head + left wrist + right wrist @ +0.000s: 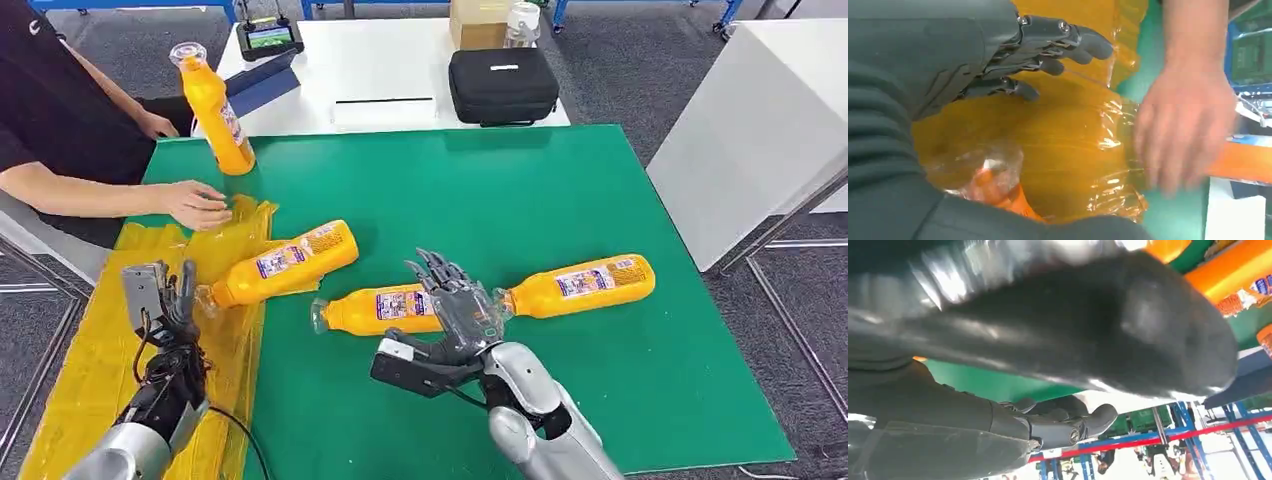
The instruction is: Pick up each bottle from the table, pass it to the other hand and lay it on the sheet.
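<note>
Three orange bottles lie flat on the green mat [600, 180]. One bottle [290, 263] has its neck on the yellow sheet [90, 370], a middle bottle [372, 310] lies beside it, and another bottle [585, 283] lies to the right. A further bottle [215, 105] stands upright at the mat's far left corner. My right hand [455, 308] hovers with fingers spread over the gap between the middle and right bottles, holding nothing. My left hand [160, 298] is raised over the sheet, fingers [1048, 40] extended and empty, near a bottle neck [993, 185].
A person sits at the far left; their hand [195, 205] moves above the sheet's far edge, also visible as the person's hand [1183, 130]. Behind the mat a white table holds a black case [502, 84], a controller [268, 38] and a box.
</note>
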Controlling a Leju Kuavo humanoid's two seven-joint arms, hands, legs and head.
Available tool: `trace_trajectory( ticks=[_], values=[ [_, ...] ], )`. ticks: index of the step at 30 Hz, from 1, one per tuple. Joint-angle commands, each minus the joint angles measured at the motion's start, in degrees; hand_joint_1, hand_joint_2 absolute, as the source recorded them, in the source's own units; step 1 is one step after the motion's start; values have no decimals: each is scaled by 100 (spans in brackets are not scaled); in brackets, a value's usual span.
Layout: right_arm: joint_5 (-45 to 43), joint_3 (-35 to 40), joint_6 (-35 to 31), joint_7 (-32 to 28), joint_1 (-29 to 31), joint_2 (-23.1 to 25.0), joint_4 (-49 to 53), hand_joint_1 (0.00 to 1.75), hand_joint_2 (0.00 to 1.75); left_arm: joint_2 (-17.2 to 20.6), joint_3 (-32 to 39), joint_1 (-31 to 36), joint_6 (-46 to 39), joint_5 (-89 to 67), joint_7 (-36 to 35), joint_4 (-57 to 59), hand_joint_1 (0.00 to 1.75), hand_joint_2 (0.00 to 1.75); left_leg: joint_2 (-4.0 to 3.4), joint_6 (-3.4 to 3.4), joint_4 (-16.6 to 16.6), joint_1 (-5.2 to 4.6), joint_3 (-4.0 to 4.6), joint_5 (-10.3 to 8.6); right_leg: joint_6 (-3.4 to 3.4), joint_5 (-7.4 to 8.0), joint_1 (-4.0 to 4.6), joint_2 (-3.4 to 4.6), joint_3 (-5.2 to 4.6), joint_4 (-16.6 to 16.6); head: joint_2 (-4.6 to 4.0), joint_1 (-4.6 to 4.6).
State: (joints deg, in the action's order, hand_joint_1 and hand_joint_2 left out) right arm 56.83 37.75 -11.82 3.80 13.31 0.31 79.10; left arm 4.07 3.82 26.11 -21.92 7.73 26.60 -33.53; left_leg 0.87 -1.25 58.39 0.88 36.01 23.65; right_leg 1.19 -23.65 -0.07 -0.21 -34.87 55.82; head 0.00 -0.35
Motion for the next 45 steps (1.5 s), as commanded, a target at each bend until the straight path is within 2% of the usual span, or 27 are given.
trace_trajectory(
  ticks=[1,3,4,10,15,16,18,19,20,21,22,23,25,27,28,30,31,36,38,39,42,45],
  values=[
    [-50,73,123,-61,209,-26,-267,0,0,1,113,-2,-282,-329,183,83,0,0,-12,0,-3,-3,-9,3,0,0,-3,9,6,-3,0,0],
    [-50,73,123,-61,209,-26,-267,0,0,1,113,-2,-282,-329,183,83,0,0,-22,1,-7,-8,-31,10,0,-6,-7,15,24,-5,0,0],
    [-50,73,123,-61,209,-26,-267,0,0,1,113,-2,-282,-329,183,83,0,0,-11,0,-3,-2,-7,3,0,0,-2,7,6,-4,0,0],
    [-56,86,129,-69,209,-31,-267,0,0,-33,203,-27,-296,-324,246,-2,0,0,-19,2,-5,-8,-23,8,-1,-5,-7,13,18,-3,0,2],
    [-140,154,108,-128,238,-97,-320,0,0,-197,604,-207,-1002,-682,830,-618,0,0,-21,1,-5,-7,-23,8,-1,-5,-6,14,18,-3,0,0],
    [-153,150,78,-136,238,-112,-322,0,0,-234,646,-284,-1315,-852,1023,-874,0,0,-10,0,-2,-2,-2,3,0,0,-1,6,3,-4,0,0],
    [-160,113,-21,-147,223,-151,-289,0,0,-327,855,-441,-1808,-1260,1305,-1428,0,0,-17,0,-3,-7,-22,10,1,-7,-5,10,18,-3,0,0],
    [-164,65,-116,-159,203,-173,-257,0,0,-602,1543,-611,-1808,-2258,1340,-2263,0,0,-10,0,-1,-2,0,3,1,-1,-1,6,-1,-4,0,0],
    [-194,-13,-221,-183,165,-218,-205,0,0,-844,1843,-795,-1808,-2724,1340,-3125,0,0,-14,-1,1,-3,-9,8,2,-5,-2,7,7,-3,0,0],
    [-209,-60,-263,-185,147,-248,-181,0,0,-938,1933,-884,-1808,-2856,1340,-3569,0,0,-5,-2,5,0,7,4,3,-3,1,0,-4,-1,0,0],
    [-329,-172,-287,-216,107,-313,-132,0,0,-1098,1997,-1063,-1808,-3020,1340,-4561,0,0,-3,-2,7,3,15,2,3,-1,4,-2,-12,-2,0,0],
    [-510,-286,-191,-266,89,-396,-92,0,0,-1199,1911,-1200,-1808,-3103,1340,-5344,0,0,-9,-5,13,-4,-9,16,6,-14,-3,0,11,4,0,0],
    [-712,-430,60,-281,110,-519,-74,0,0,-1164,1499,-1365,-1808,-2947,1340,-6047,0,0,-1,-6,20,-1,13,14,7,-13,0,-6,-7,8,0,2],
    [-830,-678,309,-244,98,-608,-142,0,0,-959,677,-1623,-1808,-2418,1340,-6156,0,0,-27,-4,10,-1,16,9,4,-4,0,16,-16,0,0,0],
    [-897,-855,442,-238,91,-634,-268,0,0,-703,2,-1744,-1808,-2060,1241,-6106,0,0,-33,-6,13,-9,-8,22,7,-16,-7,18,6,5,0,0],
    [-927,-937,484,-299,133,-743,-483,0,0,-598,-503,-1838,-1733,-1859,972,-6162,0,0,-22,-4,-1,-9,10,4,2,-3,-7,9,-12,-8,0,2],
    [-945,-960,465,-396,201,-827,-718,0,0,-498,-802,-1911,-1291,-1378,703,-6147,0,0,-18,-4,0,-10,3,6,2,-6,-7,4,-2,-8,0,-4],
    [-1042,-969,441,-582,324,-832,-1008,0,0,-485,-871,-1941,-1251,-1160,834,-5992,0,0,-15,-6,-11,-17,-22,12,6,-9,-13,0,27,-17,0,0],
    [-1060,-918,486,-582,348,-831,-1003,0,0,-427,-896,-1932,-1035,-939,768,-5988,0,0,-40,-3,-4,-10,3,11,3,0,-7,23,-6,-9,0,-2],
    [-1159,-862,608,-593,470,-872,-1158,0,175,-363,-982,-1912,-722,-747,563,-5913,0,0,-38,-3,-9,-17,-11,14,5,-3,-14,20,5,-9,0,2],
    [-975,-615,529,-724,1099,-806,-2081,0,175,-439,-1068,-1790,44,-68,144,-5521,0,0,-40,-3,-6,-12,8,7,5,5,-9,24,-14,-7,0,-4],
    [-826,-467,573,-821,1515,-622,-2622,0,175,-442,-1031,-1654,220,179,94,-5221,0,0,-53,-2,-9,-13,-7,6,4,8,-10,33,-3,-9,0,-2]
  ],
)
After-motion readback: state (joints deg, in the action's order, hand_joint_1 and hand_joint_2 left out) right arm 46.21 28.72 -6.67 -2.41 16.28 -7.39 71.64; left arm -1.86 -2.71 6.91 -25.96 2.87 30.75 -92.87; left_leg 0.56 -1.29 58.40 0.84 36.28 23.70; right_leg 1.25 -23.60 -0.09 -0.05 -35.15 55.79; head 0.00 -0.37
